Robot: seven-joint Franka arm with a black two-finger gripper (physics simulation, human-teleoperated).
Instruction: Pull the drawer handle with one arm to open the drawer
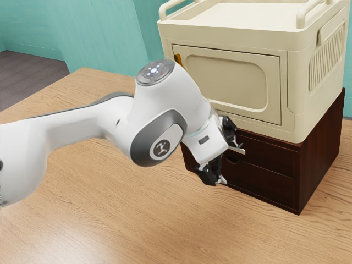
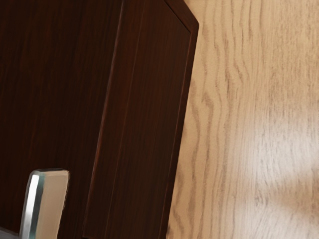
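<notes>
Quite dark, reddish-brown and faintly grained, the upper drawer front (image 1: 269, 158) (the pincer (image 1: 231, 164) spread nearby)

Noted arm (image 1: 71, 126) cut off by exterior view's left edge, cream cabinet (image 1: 231, 80) by same view's top edge, drawer unit (image 1: 269, 184) partly hidden behind pincer (image 1: 232, 165). Cannot identify metal-edged piece (image 2: 50, 201) cropped by wrist view's lower edge, nor confirm contact between pincer and drawer unit.
</notes>
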